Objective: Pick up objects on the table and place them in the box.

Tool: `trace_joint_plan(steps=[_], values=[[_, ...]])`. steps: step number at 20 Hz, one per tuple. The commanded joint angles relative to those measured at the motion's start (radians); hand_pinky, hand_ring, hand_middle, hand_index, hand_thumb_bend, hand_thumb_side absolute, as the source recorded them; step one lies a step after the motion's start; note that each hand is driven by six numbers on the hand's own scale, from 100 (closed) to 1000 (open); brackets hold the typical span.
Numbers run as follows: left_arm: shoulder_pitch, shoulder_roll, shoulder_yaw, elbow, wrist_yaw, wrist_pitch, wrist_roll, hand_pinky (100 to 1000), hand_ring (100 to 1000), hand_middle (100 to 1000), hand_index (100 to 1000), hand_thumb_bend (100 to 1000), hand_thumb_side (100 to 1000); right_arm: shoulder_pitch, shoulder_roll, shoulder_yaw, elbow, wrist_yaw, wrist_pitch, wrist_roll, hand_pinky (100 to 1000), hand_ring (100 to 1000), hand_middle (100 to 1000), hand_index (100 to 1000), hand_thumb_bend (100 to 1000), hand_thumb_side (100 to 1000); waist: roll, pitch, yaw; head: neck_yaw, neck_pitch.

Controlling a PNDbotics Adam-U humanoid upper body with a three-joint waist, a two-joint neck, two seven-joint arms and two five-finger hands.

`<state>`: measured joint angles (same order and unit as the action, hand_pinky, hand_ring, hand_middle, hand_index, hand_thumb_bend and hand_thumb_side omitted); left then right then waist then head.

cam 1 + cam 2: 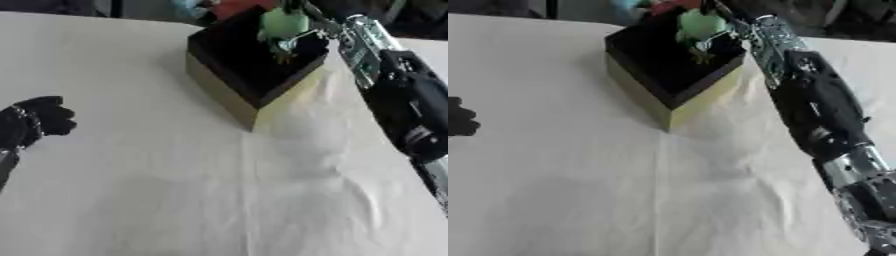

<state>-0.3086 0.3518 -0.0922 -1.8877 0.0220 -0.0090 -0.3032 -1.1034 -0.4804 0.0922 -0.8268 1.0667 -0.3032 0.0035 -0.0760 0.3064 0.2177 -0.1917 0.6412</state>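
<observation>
over the box (229,82) at the table's (131,190) far side, the right hand (302,15) holds a pale green thing (283,23), its fingers hard to make out. the left hand (39,117) is held open at the left edge, holding nothing.

— Where is the box (254,70)?
— It sits on the table (157,190), far back and a bit to the right.

— What is over it?
— The right arm (402,100) comes in from the right side and reaches up across the table. Its hand (308,15) is above the box's far side, with a small thing (284,24) at it, over the open top.

— And on the left?
— The left hand (39,117) is by the left edge, well apart from the box.

— What lies behind the box?
— Some things past the table's far edge; I cannot tell what.
</observation>
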Motion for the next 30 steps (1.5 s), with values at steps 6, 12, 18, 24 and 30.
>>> trace_joint_plan(steps=[6, 12, 18, 24, 30], values=[[-0.010, 0.003, 0.005, -0.014, 0.007, -0.001, 0.001, 780, 738, 709, 868, 467, 928, -0.014, -0.030, -0.007, -0.026, 0.017, -0.010, 0.085, 796, 818, 914, 943, 591, 457, 0.009, -0.018, -0.006, 0.001, -0.028], [-0.007, 0.003, 0.009, -0.013, 0.005, -0.001, 0.005, 780, 738, 709, 868, 467, 929, 0.000, -0.069, -0.007, -0.124, -0.096, -0.023, 0.070, 760, 754, 841, 892, 513, 430, 0.016, -0.017, -0.026, 0.013, -0.047], [0.001, 0.004, 0.017, -0.010, 0.000, -0.001, 0.012, 781, 739, 710, 868, 466, 930, 0.058, -0.152, 0.008, -0.333, -0.363, -0.001, 0.046, 717, 666, 751, 843, 421, 392, 0.020, -0.018, -0.061, 0.034, -0.056], [0.008, 0.002, 0.025, -0.009, -0.002, -0.002, 0.020, 781, 739, 710, 868, 465, 930, 0.190, -0.238, 0.025, -0.610, -0.622, 0.054, 0.054, 699, 633, 723, 822, 374, 395, 0.034, -0.018, -0.102, 0.052, -0.053], [0.021, -0.005, 0.036, -0.006, -0.004, -0.002, 0.031, 782, 739, 711, 868, 463, 930, 0.379, -0.234, 0.010, -0.872, -0.761, 0.106, 0.051, 680, 598, 679, 800, 329, 406, 0.050, -0.023, -0.145, 0.081, -0.014]])
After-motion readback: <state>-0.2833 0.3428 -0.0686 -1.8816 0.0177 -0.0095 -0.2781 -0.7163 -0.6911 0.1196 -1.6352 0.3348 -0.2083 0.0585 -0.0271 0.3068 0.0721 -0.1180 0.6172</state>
